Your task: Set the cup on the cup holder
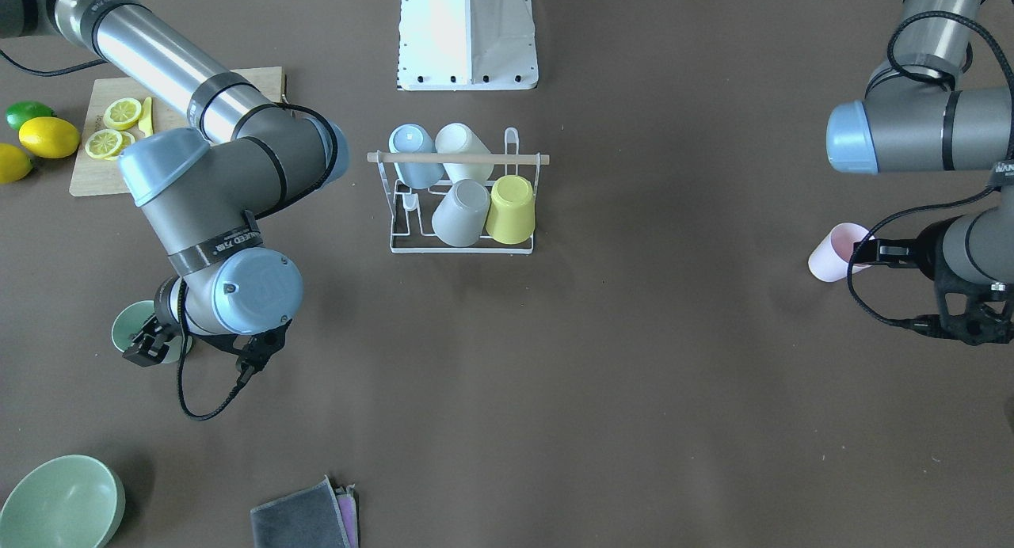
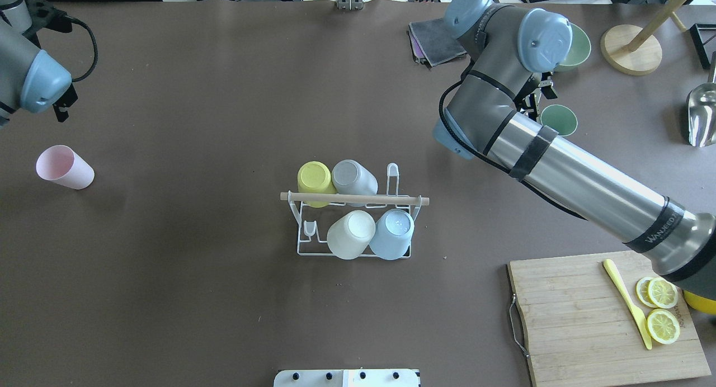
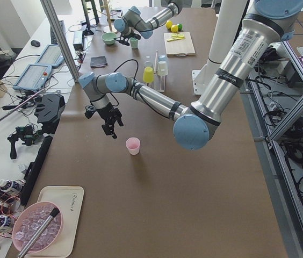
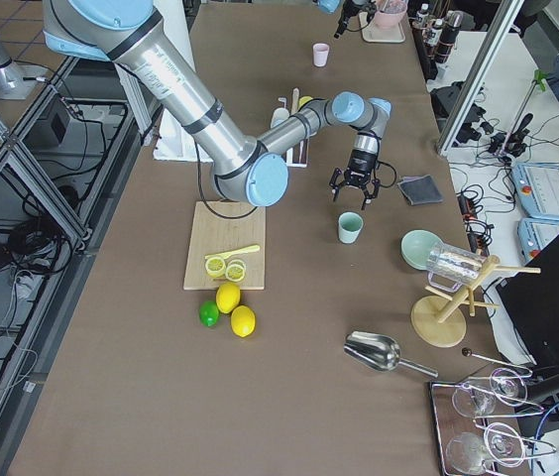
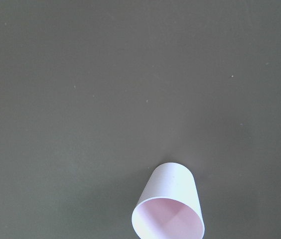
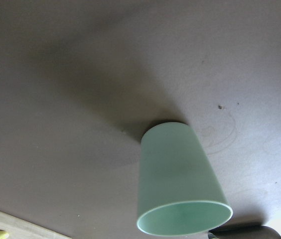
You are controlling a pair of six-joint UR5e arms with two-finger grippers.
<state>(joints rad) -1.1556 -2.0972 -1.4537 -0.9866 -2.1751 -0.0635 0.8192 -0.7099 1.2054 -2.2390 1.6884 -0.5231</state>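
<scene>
Fingers spread, the right gripper (image 4: pixel 351 200) is hovering over the green cup (image 4: pixel 350 227), the left gripper (image 3: pixel 112 127) near the pink cup (image 3: pixel 133 145); an off-centre closing is risking toppling either.

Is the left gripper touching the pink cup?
Apart. The exterior left view shows a clear gap between the left gripper and the upright pink cup, which stands alone beyond its fingertips. The overhead view shows the same gap.

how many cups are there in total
6: yellow, grey, cream and blue upside down on the rack; pink upright alone on the left; green upright on the right near the bowl.
</scene>
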